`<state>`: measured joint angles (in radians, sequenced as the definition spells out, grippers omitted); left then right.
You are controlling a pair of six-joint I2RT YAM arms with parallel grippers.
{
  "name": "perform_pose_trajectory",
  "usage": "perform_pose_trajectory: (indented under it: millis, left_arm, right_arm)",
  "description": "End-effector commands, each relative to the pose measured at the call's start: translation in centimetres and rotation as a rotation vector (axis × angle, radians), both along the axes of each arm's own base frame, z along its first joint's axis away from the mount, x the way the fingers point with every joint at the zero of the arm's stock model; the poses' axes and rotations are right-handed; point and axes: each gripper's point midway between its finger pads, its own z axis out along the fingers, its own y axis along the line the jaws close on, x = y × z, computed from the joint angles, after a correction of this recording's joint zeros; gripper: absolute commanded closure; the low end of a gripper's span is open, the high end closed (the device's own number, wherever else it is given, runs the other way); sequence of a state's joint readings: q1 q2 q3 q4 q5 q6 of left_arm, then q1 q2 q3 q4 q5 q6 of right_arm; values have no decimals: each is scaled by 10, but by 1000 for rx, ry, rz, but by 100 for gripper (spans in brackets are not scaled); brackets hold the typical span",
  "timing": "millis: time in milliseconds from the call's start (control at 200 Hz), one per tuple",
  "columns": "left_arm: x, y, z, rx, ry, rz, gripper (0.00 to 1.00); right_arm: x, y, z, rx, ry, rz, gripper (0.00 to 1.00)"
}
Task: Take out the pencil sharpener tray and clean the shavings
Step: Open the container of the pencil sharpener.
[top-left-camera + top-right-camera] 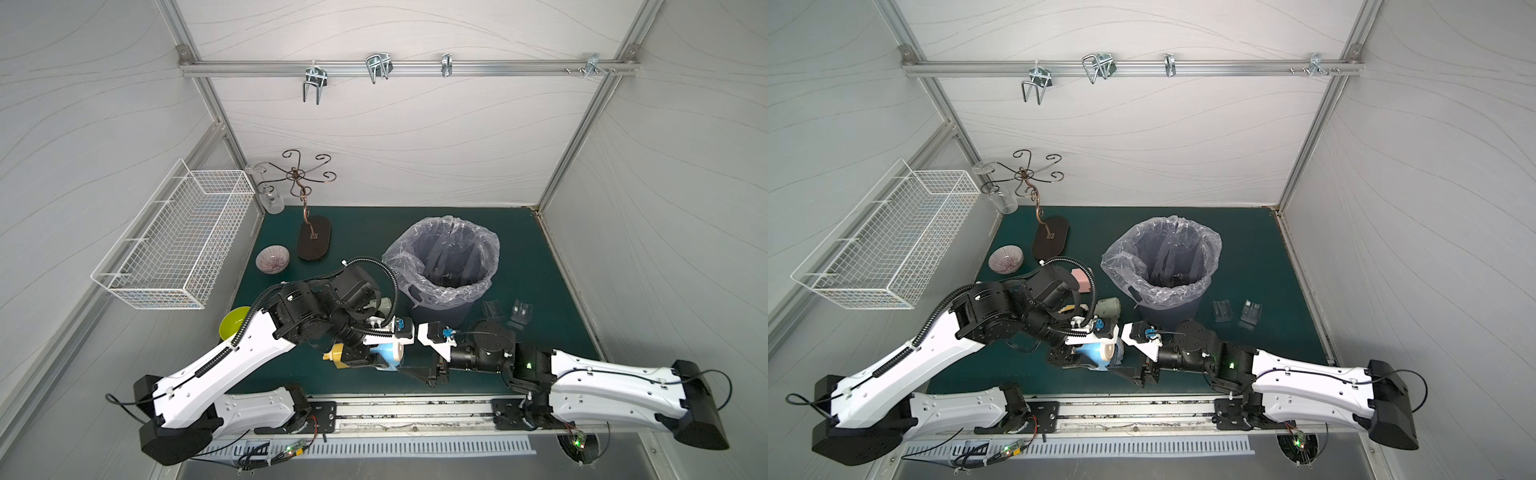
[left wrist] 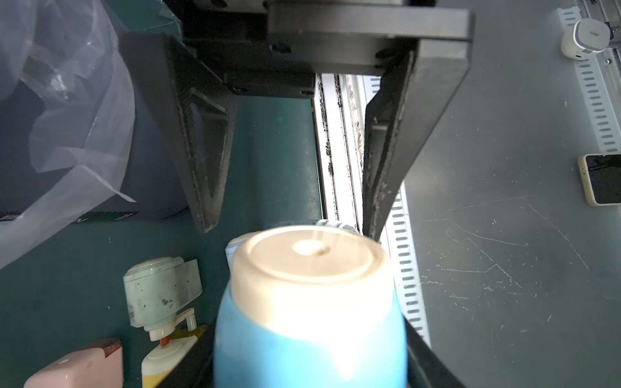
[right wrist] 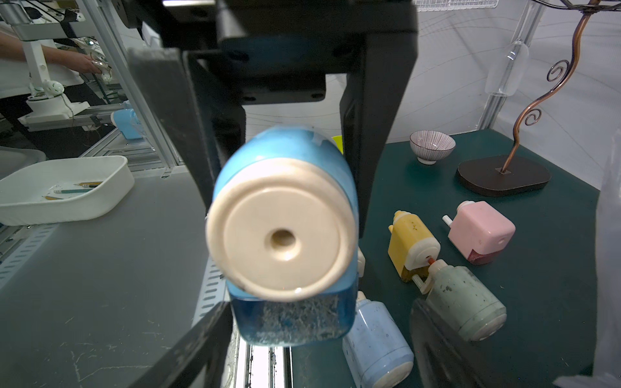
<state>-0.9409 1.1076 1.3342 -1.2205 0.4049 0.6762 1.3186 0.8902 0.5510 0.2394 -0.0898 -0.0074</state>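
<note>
tray [image 3: 292, 319] not out yet: left end effector [image 3: 285, 208] clamps the blue sharpener [image 3: 302, 201], right end effector [image 2: 287, 231] gapes empty before it (shavings [image 3: 302, 312] inside); pulling and emptying remain

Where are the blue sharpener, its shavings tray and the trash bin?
blue sharpener [image 3: 302, 215]: right wrist view, on its cream front face.
shavings tray [image 3: 292, 319]: right wrist view, on its clear blue front wall.
trash bin [image 1: 440, 313]: in a top view, on its dark outer wall below the bag.
</note>
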Motion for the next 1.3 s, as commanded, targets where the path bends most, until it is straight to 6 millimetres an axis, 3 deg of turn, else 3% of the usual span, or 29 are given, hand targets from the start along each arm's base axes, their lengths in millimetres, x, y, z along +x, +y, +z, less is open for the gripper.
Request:
perform_pose_trajectory:
  millis: [0, 750, 931, 1046, 1171, 1296]
  left_arm:
    - [-1, -8, 19, -76, -24, -11, 100]
    - [1, -9, 12, -77, -9, 20, 100]
    - [0, -6, 10, -69, -4, 26, 100]
    - [-1, -4, 8, -64, -3, 29, 100]
    - [-1, -3, 6, -57, -1, 29, 100]
    - [-2, -1, 4, -44, 1, 32, 100]
  right_arm:
    - [-4, 3, 4, 31, 21, 12, 19]
    - [0, 6, 1, 38, 46, -20, 30]
    - [2, 5, 2, 43, 48, -35, 38]
    - [4, 4, 2, 41, 54, -47, 55]
    - [4, 5, 0, 20, 63, -46, 100]
    - [5, 4, -1, 16, 73, -52, 100]
